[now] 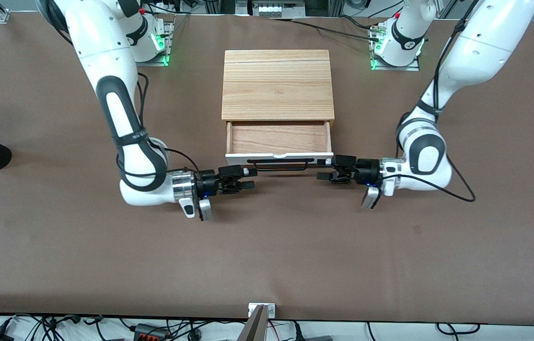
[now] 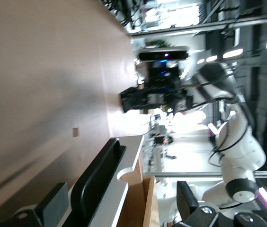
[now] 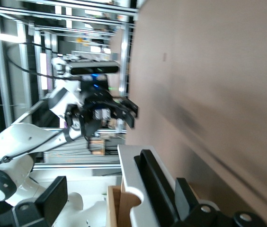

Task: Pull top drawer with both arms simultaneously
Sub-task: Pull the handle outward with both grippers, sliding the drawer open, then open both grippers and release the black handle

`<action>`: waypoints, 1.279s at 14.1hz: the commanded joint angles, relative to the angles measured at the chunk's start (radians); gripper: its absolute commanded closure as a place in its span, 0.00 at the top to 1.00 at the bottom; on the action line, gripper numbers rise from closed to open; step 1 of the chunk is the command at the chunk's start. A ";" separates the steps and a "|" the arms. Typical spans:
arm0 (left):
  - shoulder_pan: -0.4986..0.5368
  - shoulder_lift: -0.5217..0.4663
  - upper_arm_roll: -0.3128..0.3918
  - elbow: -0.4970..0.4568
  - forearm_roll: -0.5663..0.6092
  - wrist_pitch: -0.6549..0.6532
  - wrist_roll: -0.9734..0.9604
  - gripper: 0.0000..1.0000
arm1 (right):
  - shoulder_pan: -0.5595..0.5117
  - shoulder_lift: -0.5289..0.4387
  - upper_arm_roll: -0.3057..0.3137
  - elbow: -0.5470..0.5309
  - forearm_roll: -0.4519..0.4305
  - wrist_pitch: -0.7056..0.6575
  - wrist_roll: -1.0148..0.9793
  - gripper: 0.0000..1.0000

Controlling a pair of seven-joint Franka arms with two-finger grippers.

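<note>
In the front view, the top drawer point(image 1: 279, 137) stands pulled out of the wooden cabinet point(image 1: 277, 85) on the desk point(image 1: 267, 246). The right tool point(image 1: 244, 180) and left tool point(image 1: 327, 169) flank its black handle point(image 1: 279, 164), both spread, holding nothing.

In the left wrist view, the handle point(image 2: 98, 177) lies between the left tool's fingers point(image 2: 53, 203).

In the right wrist view, the handle point(image 3: 157, 187) lies beside the right tool's fingers point(image 3: 185, 198).

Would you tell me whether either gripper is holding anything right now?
Nothing is held: the left gripper and right gripper stand open at the ends of the top drawer's handle.
</note>
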 commanded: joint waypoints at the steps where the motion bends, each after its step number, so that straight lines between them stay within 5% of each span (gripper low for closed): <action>1: 0.022 -0.005 0.010 0.102 0.185 -0.084 -0.148 1.00 | -0.005 -0.097 -0.036 -0.012 -0.224 -0.009 0.198 1.00; 5: 0.069 -0.005 0.010 0.214 0.439 -0.202 -0.258 1.00 | -0.027 -0.174 -0.154 -0.011 -0.480 -0.194 0.335 1.00; 10: 0.091 -0.018 0.010 0.380 0.835 -0.334 -0.373 1.00 | -0.021 -0.202 -0.294 0.047 -0.632 -0.281 0.502 1.00; 15: 0.074 -0.129 -0.010 0.500 1.121 -0.532 -0.620 1.00 | -0.036 -0.217 -0.300 0.144 -0.730 -0.289 0.695 1.00; 18: 0.045 -0.228 0.019 0.525 1.216 -0.603 -0.702 1.00 | -0.134 -0.292 -0.164 0.149 -0.983 -0.246 0.749 1.00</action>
